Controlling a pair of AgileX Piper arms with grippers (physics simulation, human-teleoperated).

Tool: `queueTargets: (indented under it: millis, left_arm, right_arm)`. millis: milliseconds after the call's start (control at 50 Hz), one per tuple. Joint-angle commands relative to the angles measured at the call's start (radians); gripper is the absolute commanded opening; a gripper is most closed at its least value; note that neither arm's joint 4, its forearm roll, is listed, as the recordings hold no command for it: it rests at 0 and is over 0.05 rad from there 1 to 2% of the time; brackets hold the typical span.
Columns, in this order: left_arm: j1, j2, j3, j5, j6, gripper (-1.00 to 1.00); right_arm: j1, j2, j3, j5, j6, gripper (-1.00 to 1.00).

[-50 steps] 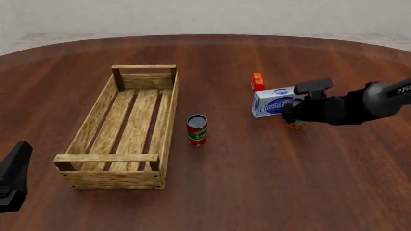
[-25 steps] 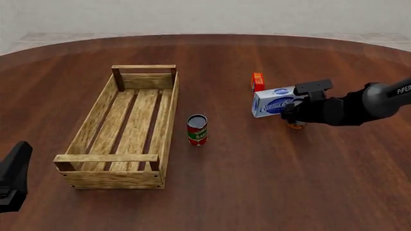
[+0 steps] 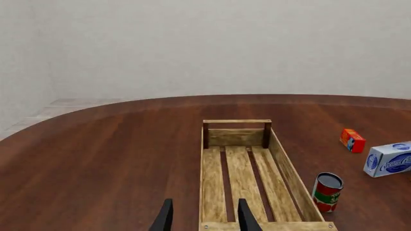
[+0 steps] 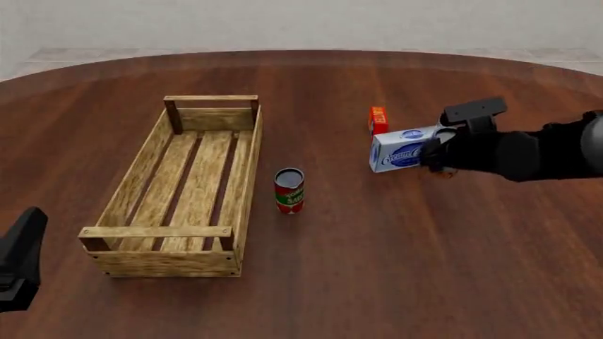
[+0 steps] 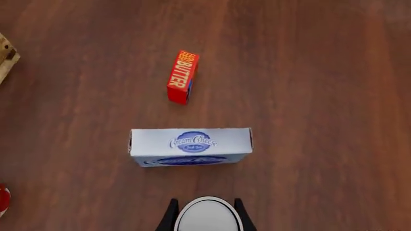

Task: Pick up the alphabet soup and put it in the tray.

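A dark wood table (image 4: 311, 282) fills the frame. The right gripper (image 5: 207, 219) clamps the soup (image 5: 209, 216) at mid-right, just beside a cream-cheese box (image 4: 403, 151). The left gripper (image 3: 203, 216) is parted, holding nothing, at lower left. The tray (image 4: 141, 164) lies left of centre.

Right gripper (image 5: 205, 217) — fingers clamping the alphabet soup (image 5: 209, 215) — left gripper (image 3: 202, 216) parted.

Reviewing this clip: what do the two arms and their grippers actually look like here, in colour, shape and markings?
Both arms are dark, near-black renders with no cables showing. The right arm is rounded and tubular, with a boxy block mounted above its wrist. The right gripper has two slim black fingers. The left gripper shows two narrow, tapered black fingers. In the front view, the left arm appears only as an angular black wedge.
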Motion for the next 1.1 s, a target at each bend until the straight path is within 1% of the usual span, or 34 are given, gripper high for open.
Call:
queueTargets:
  millis: [20, 120, 220, 280, 440, 660, 740, 800, 880, 1100]
  left_arm:
    - [0.000, 0.000, 0.000, 0.000, 0.000, 1.00]
    - [0.000, 0.000, 0.000, 0.000, 0.000, 1.00]
    - [0.000, 0.000, 0.000, 0.000, 0.000, 1.00]
    - [0.000, 0.000, 0.000, 0.000, 0.000, 1.00]
    - [0.000, 0.000, 0.000, 0.000, 0.000, 1.00]
    - [0.000, 0.000, 0.000, 0.000, 0.000, 1.00]
    - [0.000, 0.000, 0.000, 0.000, 0.000, 1.00]
    - [0.000, 0.000, 0.000, 0.000, 0.000, 1.00]
    - [0.000, 0.000, 0.000, 0.000, 0.000, 1.00]
    - [0.000, 0.000, 0.000, 0.000, 0.000, 1.00]
  right_arm:
    - [0.033, -0.148, 0.036, 0.052, 0.014, -1.00]
    - [0.051, -0.190, 0.038, 0.079, 0.019, -1.00]
    - [0.061, -0.225, 0.035, 0.101, 0.009, -1.00]
    - [0.077, -0.251, 0.023, 0.124, 0.017, -1.00]
    - [0.149, -0.319, 0.005, 0.173, 0.046, -1.00]
    - [0.213, -0.378, -0.041, 0.238, 0.051, -1.00]
    - [0.240, -0.386, -0.058, 0.253, 0.055, -1.00]
    - [0.280, -0.379, -0.077, 0.262, 0.060, -1.00]
    - [0.313, -0.372, -0.099, 0.269, 0.068, -1.00]
    - [0.391, -0.339, -0.146, 0.275, 0.076, -1.00]
